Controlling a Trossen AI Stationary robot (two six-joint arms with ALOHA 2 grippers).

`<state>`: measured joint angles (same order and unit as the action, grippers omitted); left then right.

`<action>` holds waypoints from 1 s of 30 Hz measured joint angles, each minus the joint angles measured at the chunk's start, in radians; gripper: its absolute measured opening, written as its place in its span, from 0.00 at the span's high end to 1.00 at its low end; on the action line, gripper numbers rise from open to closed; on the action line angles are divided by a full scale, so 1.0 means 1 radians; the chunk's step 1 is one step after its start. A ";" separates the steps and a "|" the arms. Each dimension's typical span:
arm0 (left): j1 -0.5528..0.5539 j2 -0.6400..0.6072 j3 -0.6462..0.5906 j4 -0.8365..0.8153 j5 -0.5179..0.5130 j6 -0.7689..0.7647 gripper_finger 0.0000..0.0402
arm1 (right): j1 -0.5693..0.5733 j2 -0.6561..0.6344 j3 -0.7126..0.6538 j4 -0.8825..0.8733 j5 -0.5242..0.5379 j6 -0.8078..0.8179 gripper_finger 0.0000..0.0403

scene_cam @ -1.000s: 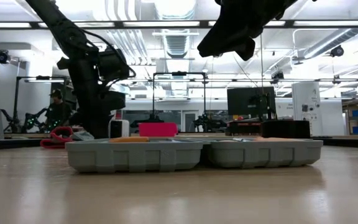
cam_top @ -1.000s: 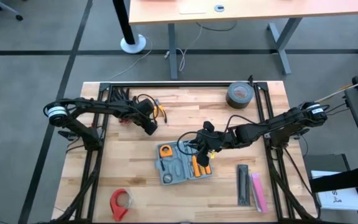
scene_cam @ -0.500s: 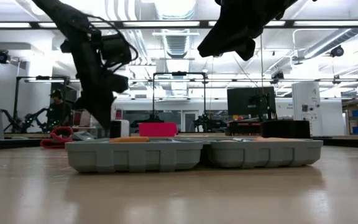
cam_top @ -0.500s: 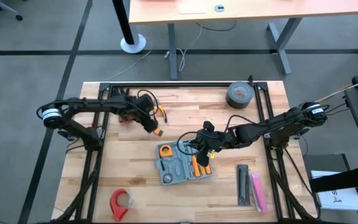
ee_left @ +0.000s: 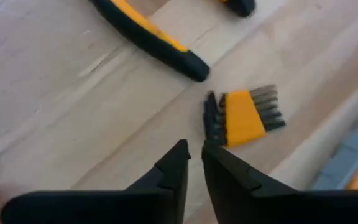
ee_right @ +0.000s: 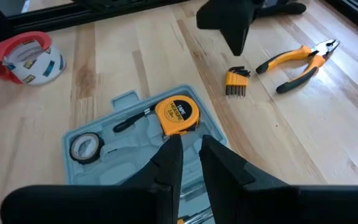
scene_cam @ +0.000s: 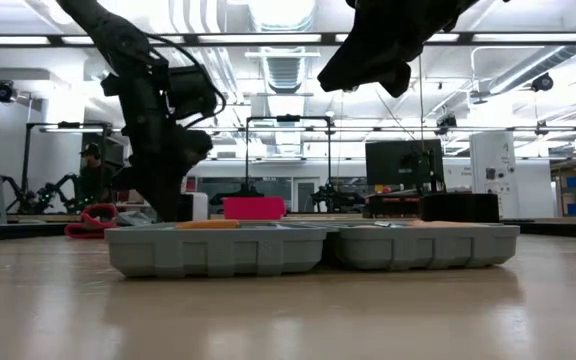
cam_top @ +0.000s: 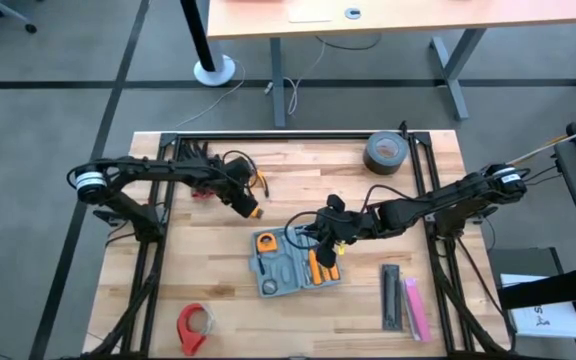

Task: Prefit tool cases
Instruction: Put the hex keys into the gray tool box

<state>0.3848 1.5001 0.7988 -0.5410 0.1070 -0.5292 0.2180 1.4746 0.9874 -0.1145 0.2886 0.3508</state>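
Note:
The tool case [cam_top: 293, 265] lies open and flat on the table, its grey tray holding an orange tape measure [ee_right: 178, 115], a small tape roll [ee_right: 82, 147] and orange-handled tools [cam_top: 318, 265]. My right gripper [ee_right: 190, 144] hovers shut above the case's far half [cam_top: 325, 238]. My left gripper [cam_top: 247, 204] is shut and points down just beside a small orange hex key set [ee_left: 244, 115] that lies flat on the wood left of and beyond the case [ee_right: 235, 81]. Whether a fingertip touches the set, I cannot tell.
Orange-handled pliers [cam_top: 258, 182] lie beyond the hex key set. A grey duct tape roll [cam_top: 386, 152] sits at the far right. A red tape dispenser [cam_top: 193, 325] is near the left front. Black and pink bars [cam_top: 403, 300] lie right of the case.
My left gripper has shifted slightly toward the case and the near edge; it also rose a little and turned slightly. The orange hex key set, hidden a second ago, now shows beside its fingertips.

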 joint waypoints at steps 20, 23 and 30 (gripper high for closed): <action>-0.120 0.018 -0.009 0.233 -0.044 0.203 0.62 | 0.000 0.000 -0.001 0.024 0.000 -0.014 0.89; -0.120 0.018 -0.009 0.235 -0.045 0.410 0.64 | 0.000 0.000 -0.001 0.030 0.000 -0.014 0.89; -0.114 0.018 -0.009 0.241 -0.043 0.735 0.70 | 0.003 0.000 -0.001 0.046 0.000 -0.010 0.86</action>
<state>0.2712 1.5185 0.7902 -0.3003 0.0640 0.2059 0.2206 1.4746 0.9867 -0.0685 0.2886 0.3408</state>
